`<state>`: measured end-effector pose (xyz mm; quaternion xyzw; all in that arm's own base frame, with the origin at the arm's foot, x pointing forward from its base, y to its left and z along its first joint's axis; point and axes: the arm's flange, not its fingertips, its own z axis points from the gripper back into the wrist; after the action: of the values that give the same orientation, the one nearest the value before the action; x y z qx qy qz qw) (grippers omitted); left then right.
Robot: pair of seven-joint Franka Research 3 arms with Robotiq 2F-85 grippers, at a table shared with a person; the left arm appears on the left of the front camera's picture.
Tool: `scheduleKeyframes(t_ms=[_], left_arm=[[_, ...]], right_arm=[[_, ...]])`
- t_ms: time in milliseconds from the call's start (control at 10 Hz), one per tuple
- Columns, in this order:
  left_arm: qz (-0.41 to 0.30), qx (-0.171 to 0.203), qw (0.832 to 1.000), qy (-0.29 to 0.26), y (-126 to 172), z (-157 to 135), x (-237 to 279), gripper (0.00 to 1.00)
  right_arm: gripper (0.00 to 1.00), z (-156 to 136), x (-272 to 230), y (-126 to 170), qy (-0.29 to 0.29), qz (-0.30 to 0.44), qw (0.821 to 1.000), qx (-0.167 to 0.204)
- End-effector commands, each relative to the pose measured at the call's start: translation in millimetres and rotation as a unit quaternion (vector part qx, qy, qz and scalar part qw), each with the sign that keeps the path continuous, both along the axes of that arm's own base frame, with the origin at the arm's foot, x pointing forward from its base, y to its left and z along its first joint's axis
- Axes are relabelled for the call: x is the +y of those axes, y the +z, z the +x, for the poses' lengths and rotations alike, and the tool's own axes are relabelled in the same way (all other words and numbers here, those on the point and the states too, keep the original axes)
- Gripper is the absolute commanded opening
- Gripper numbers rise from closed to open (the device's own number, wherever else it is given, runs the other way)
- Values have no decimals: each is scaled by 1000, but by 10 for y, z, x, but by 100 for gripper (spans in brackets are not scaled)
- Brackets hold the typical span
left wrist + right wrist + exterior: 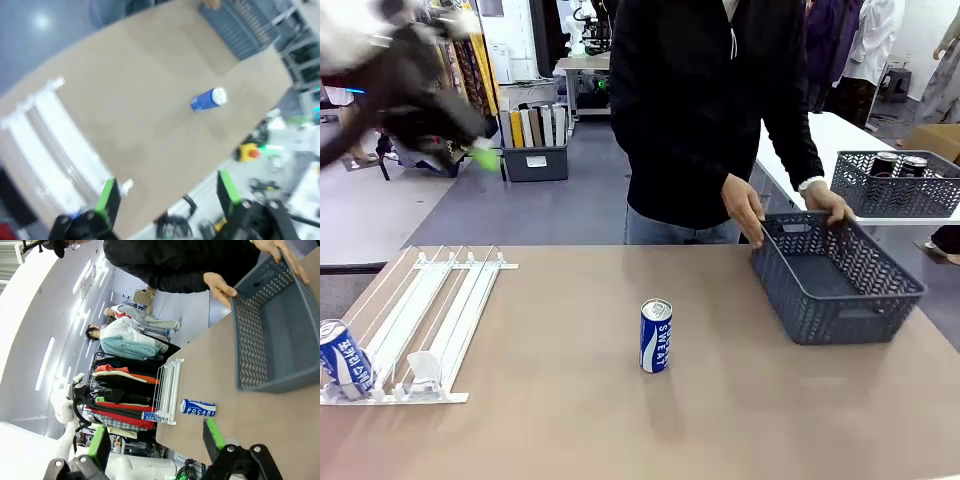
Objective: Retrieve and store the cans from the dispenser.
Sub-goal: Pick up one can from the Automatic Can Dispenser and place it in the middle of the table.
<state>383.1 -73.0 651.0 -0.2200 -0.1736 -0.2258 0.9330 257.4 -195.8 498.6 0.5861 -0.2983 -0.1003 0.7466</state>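
Hanging above the table, the left gripper (167, 200) shows its jaws spread and empty at the bottom of its wrist view, as does the right gripper (156, 440) in its own. One can (656, 336) stands upright at the centre of the front view, well apart from the dispenser (420, 320) at lower left, where a second can (342, 361) rests at the end stop. With a person's hands (745, 208) steadying the basket (840, 310) at right, the next grasp likely calls for straddling a can squarely at mid-height before closing, lest it tip.
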Motion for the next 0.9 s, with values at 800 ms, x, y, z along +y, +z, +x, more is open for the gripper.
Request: scheduleKeyframes(t_ms=[800], left_arm=[[-320, 48, 939, 116, -853, -924, 2582, 100]], right_arm=[[100, 31, 12, 15, -1, 7, 1000, -21]])
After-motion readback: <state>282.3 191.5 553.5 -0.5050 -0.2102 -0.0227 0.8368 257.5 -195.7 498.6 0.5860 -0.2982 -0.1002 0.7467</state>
